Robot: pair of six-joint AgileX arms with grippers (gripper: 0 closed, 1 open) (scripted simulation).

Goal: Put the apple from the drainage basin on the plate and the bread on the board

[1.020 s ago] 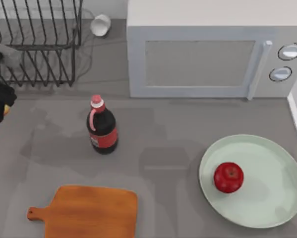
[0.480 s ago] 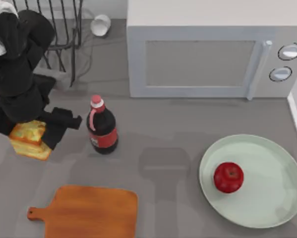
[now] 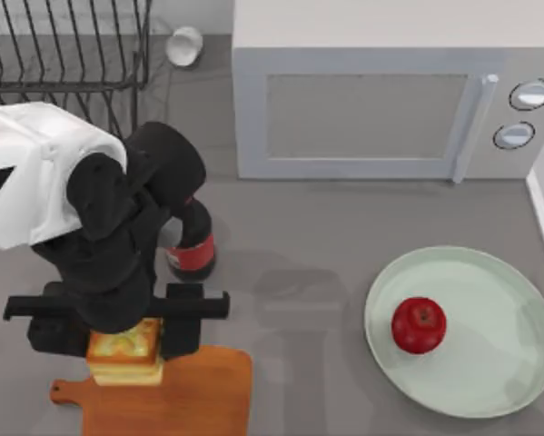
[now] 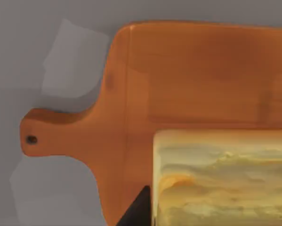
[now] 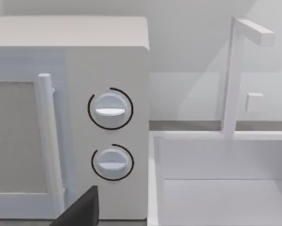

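Bread (image 3: 123, 349) sits clamped between the fingers of the left gripper (image 3: 122, 345), which hangs over the upper left edge of the board (image 3: 199, 400) near its handle; the left wrist view places the slice (image 4: 221, 179) above the wood (image 4: 192, 75), and whether the two touch cannot be told. Further right, behind the arm, stands a dark bottle (image 3: 192, 245), and at the right side of the table the apple (image 3: 419, 324) rests on the plate (image 3: 499, 363), so that half of the task reads as complete. Remaining work, as judged from this state, is lowering and releasing the bread on the board; the right arm is parked near the microwave (image 5: 108, 117), and its finger opening cannot be told.
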